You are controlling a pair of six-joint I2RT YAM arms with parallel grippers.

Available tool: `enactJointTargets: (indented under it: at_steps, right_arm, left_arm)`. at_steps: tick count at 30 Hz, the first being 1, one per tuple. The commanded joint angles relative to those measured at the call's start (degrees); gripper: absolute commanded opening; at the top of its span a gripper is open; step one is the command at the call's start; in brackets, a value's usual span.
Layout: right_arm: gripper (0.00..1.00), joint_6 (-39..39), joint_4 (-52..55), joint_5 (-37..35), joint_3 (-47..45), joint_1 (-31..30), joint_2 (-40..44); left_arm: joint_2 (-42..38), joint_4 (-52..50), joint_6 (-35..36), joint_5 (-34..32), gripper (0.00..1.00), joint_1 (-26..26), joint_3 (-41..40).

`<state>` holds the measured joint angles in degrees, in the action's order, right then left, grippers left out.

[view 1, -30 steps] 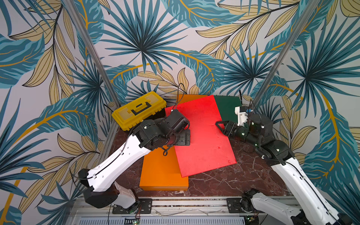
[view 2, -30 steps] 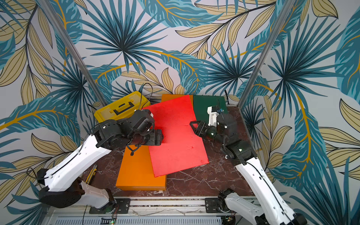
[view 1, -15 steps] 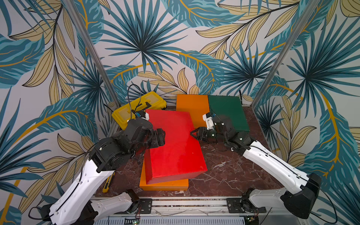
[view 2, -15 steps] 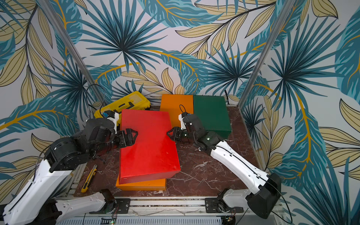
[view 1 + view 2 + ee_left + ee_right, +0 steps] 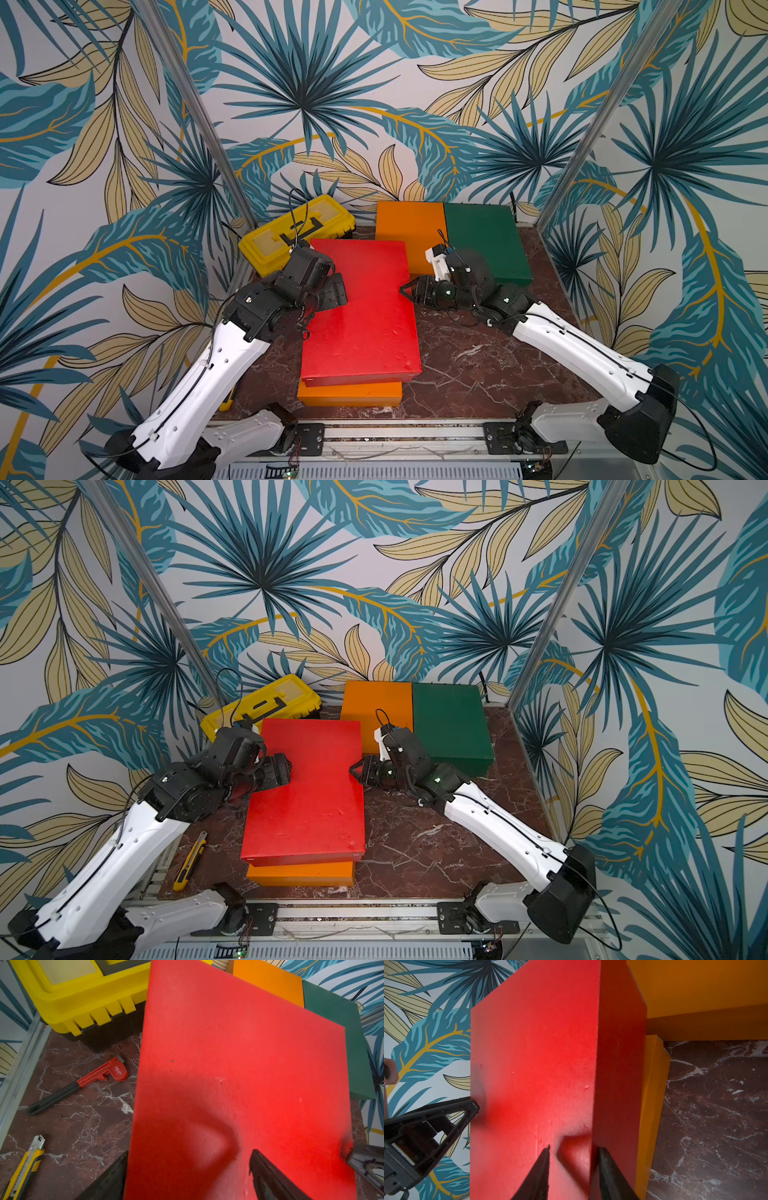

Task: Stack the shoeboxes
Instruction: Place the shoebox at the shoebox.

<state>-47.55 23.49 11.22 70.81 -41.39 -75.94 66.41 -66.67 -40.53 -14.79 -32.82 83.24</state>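
The red shoebox point(image 5: 361, 307) point(image 5: 307, 787) is held in the air above an orange shoebox point(image 5: 349, 395) point(image 5: 299, 875) at the table's front, overhanging it slightly to the right. My left gripper point(image 5: 338, 291) point(image 5: 189, 1152) straddles its left long edge with the jaws wide: one finger over the lid, the other down the side and partly hidden. My right gripper point(image 5: 403, 289) point(image 5: 574, 1147) holds the opposite edge, one finger on the lid and one against the side wall. A second orange shoebox point(image 5: 409, 224) and the dark green shoebox point(image 5: 484, 241) stand side by side at the back.
A yellow toolbox point(image 5: 297, 235) sits at the back left, close to the red box's far corner. On the marble table point(image 5: 478, 365) a red pipe wrench point(image 5: 99, 1075) and a yellow utility knife point(image 5: 189, 860) lie left of the front orange box. Metal posts and patterned walls enclose the table.
A second ago both grippers held the red box tilted and a little higher. They brought it forward and down over the front orange box, where they still hold it in the air.
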Motion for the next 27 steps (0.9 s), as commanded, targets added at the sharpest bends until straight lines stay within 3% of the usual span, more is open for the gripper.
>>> enactJointTargets:
  at_steps: [1,11,18,27]
  right_arm:
    - [0.39,0.7,-9.3,5.6,2.7,-2.4,-1.1]
    - [0.39,2.0,-7.7,4.9,6.4,4.1,-2.8]
    - [0.39,2.8,-7.2,8.3,9.6,11.4,-6.9]
    - [0.39,3.5,-7.1,12.4,15.9,18.9,-14.5]
  left_arm:
    - [3.9,10.5,0.7,12.7,0.88,-1.8,4.2]
    - [14.2,14.8,4.1,15.4,0.88,0.0,11.7]
    - [24.5,18.4,4.9,18.7,0.88,2.8,18.8]
    - [41.7,18.8,5.6,25.0,0.88,4.3,36.6]
